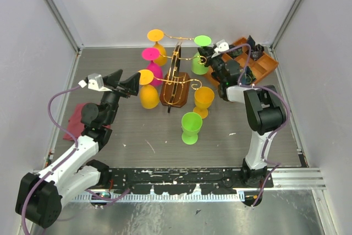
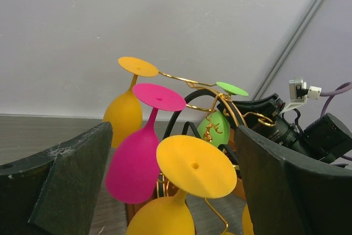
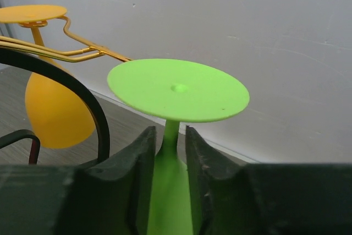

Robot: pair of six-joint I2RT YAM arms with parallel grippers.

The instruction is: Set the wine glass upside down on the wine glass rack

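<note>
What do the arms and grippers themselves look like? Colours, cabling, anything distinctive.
The left arm and right arm have white links and black joints, each trailed by a purple cable. The left gripper and right gripper carry broad dark wedge-shaped fingers; a small white camera block sits at each wrist.

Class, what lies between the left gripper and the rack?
An upside-down yellow glass sits between left gripper and rack, clearest in top view.
</note>
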